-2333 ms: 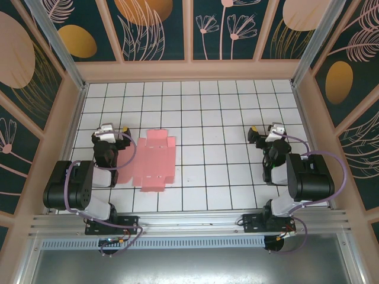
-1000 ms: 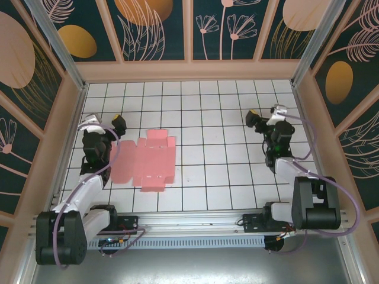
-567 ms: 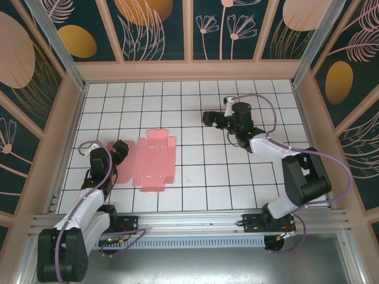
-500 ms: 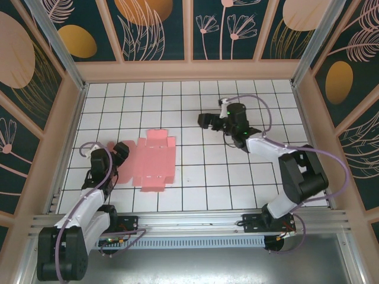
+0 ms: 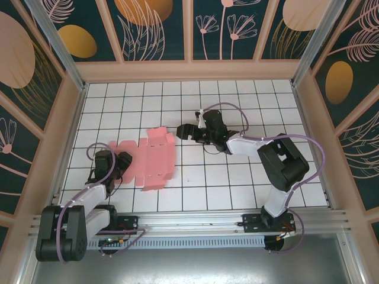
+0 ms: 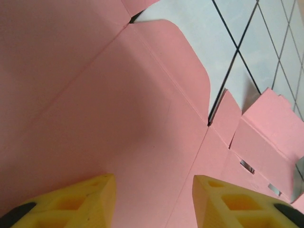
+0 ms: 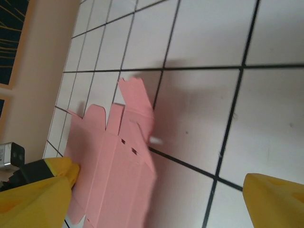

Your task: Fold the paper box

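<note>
While the box (image 5: 155,158) lies flat on the table (image 5: 237,177), the left gripper (image 5: 122,161), fingers apart, meets its left edge, and the right gripper (image 5: 183,131) hovers nearby, spread wide.

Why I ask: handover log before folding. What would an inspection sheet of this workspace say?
Surface: white tiled table with black grid lines.
Job's things: salmon-pink die-cut card paper box, an unfolded sheet lying left of centre.
Clutter: nothing seen.
End effectors: left end effector at the sheet's left side, yellow fingers apart over the card; right end effector open, beside the sheet's far right corner, apart from it.
Cables: purple cables loop along both arms.
Surroundings: teal floral wall panels in pink frames; aluminium rail at the near edge.
</note>
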You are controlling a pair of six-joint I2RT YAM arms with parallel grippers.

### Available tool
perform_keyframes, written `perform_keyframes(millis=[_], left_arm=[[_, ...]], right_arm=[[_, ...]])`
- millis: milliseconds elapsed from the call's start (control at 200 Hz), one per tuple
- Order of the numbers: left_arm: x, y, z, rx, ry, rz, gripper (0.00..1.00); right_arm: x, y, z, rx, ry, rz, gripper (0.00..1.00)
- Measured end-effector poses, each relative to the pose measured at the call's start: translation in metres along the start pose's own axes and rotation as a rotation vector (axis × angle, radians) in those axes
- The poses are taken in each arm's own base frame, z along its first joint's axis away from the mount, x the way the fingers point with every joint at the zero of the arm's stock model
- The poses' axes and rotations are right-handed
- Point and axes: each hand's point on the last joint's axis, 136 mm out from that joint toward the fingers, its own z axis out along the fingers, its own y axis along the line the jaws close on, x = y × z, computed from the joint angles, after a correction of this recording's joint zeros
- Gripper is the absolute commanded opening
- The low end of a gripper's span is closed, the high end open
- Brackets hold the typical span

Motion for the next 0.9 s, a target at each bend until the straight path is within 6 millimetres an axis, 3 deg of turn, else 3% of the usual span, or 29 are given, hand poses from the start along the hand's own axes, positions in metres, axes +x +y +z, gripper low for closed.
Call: perform_keyframes(millis=[205, 425, 766, 901], left_arm=[[0.009, -0.005, 0.000, 0.045, 0.033, -0.088, 0.42], [0.029, -0.015, -0.004, 0.099, 0.072, -0.174, 0.43], [0.064, -0.050, 0.013, 0.132, 0.174, -0.199, 0.44], [0.081, -0.066, 0.022, 0.139, 0.220, -0.190, 0.44]], right_arm=[[0.043, -0.028, -0.027, 0.053, 0.060, 0.092, 0.93], [0.047, -0.031, -0.058, 0.027, 0.006, 0.148, 0.93], [0.066, -0.039, -0.068, -0.040, -0.025, 0.240, 0.90], [0.061, -0.036, -0.067, -0.077, -0.038, 0.253, 0.76]])
